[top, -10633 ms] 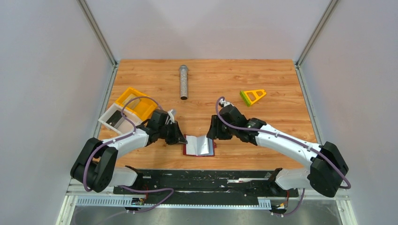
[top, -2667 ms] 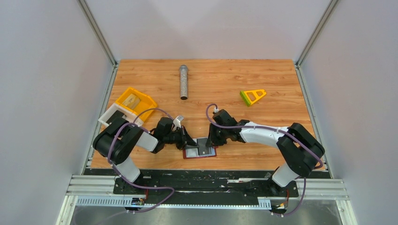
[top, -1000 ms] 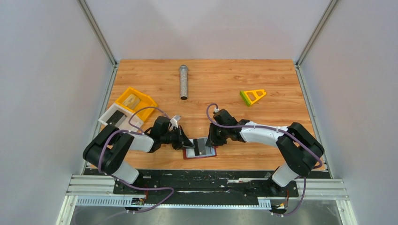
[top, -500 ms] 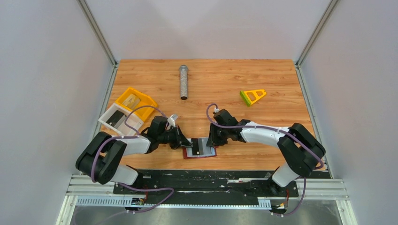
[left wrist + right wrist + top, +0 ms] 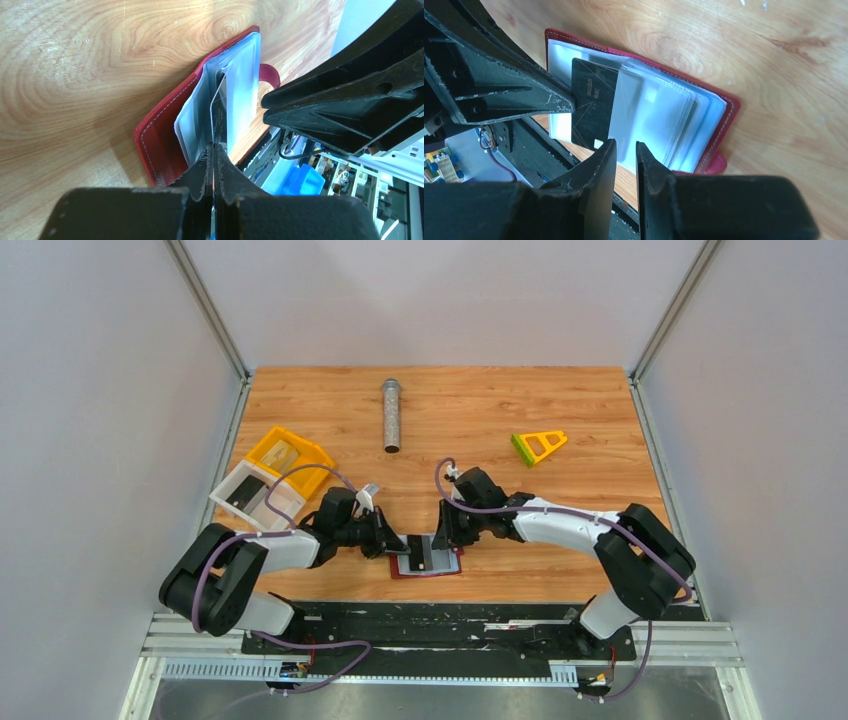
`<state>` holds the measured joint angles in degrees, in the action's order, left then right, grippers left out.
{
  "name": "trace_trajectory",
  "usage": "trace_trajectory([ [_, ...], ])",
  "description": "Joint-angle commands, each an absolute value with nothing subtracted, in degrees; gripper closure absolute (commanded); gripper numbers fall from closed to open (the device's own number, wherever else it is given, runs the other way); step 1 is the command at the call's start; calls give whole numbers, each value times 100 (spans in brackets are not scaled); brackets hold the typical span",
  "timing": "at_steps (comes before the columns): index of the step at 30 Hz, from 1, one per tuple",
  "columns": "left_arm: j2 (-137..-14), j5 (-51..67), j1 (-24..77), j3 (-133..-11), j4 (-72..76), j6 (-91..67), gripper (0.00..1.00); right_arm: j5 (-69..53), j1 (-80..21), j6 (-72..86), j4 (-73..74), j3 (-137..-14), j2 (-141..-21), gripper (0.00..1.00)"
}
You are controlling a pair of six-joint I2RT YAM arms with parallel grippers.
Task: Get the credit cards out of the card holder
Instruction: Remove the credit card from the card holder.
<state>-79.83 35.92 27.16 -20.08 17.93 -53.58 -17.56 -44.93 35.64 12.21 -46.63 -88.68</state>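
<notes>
Wood-grain bench (image 5: 600, 410) fills the floor of a pale-walled booth. At its left edge a yellow tray (image 5: 310, 477) and a white tray (image 5: 225, 485) sit touching; a tan-gold card (image 5: 283, 452) lies flat in the yellow one, and a small dark flat thing (image 5: 243, 493) lies in the white one, too small to name.

Just right of the trays the left arm reaches low toward the near middle of the bench. Its left tool (image 5: 398, 546) is closed tight on the left edge of a dark credit card (image 5: 591, 102), which the left wrist view shows edge-on between the pads. The card's right part is still under a clear pocket (image 5: 659, 115) of the card holder (image 5: 157, 142).

That dark-red holder lies open and flat near the front edge, between the two arms, its snap tab (image 5: 270, 75) sticking out on the side away from the left tool. A grey cylinder (image 5: 391, 415) lies well behind it.

From the right, the right tool (image 5: 625, 145) meets the holder's clear pockets, jaws a narrow gap apart; whether it presses or pinches them I cannot tell.

Far right, a yellow-green triangular piece (image 5: 538, 446) lies alone.
</notes>
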Motion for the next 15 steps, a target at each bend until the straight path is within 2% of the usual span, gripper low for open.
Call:
trace_trajectory([
  [1,-8027,3660,2681,-2091,2057,-5307,100,-2102,-4491,3544,679,-4891,-9201,77],
  [8,-8121,3709,2685,-2058,2353,-5416,97,-2182,-4500,3687,491,-4851,-9605,78],
  [15,-8220,3767,2681,-2025,2691,-5559,81,-2167,-4500,3884,332,-4624,-9723,78],
])
